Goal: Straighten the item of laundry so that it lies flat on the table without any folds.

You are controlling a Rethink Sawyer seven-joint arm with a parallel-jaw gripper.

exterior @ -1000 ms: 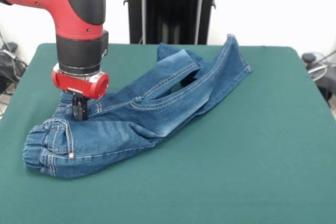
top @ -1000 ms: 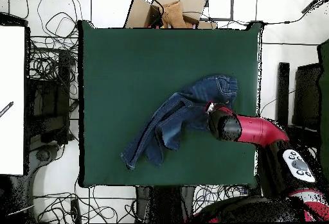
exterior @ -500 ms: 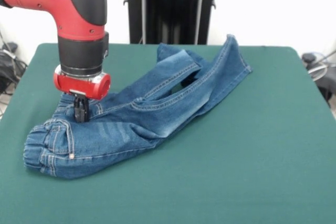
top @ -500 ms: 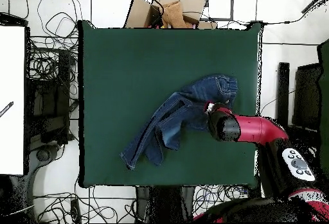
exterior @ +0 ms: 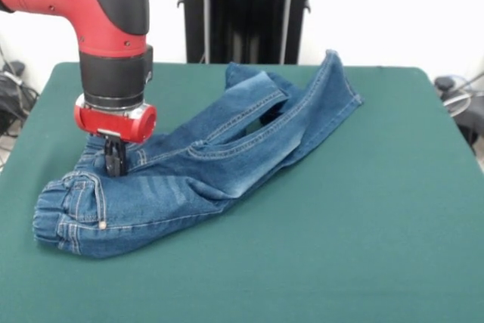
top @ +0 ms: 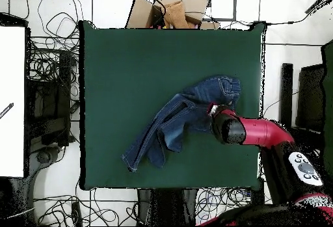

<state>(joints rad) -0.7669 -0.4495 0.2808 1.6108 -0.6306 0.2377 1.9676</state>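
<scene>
Denim is bunching under the gripper [exterior: 115, 163], whose black jaws are standing close together, tips pressed down into the cloth just behind the gathered waistband; they appear to be pinching a fold of it, though the fabric between them is too dark to be sure. Against half a second ago the wrist is sitting a shade nearer the table's left edge as the front view has it, almost where it was a second back, so the arm is only wobbling in place rather than pulling. The jeans [exterior: 204, 164] are lying just as they were: waistband toward the front-left corner of the green table [exterior: 363, 217], legs running diagonally toward the far right corner, one leg folded over the other with a dark gap between them. In the overhead view the arm [top: 250, 131] is reaching in from the table's right edge. Straightening has, by my judgement, not truly begun; the overlap of the legs is waiting to be drawn apart.
</scene>
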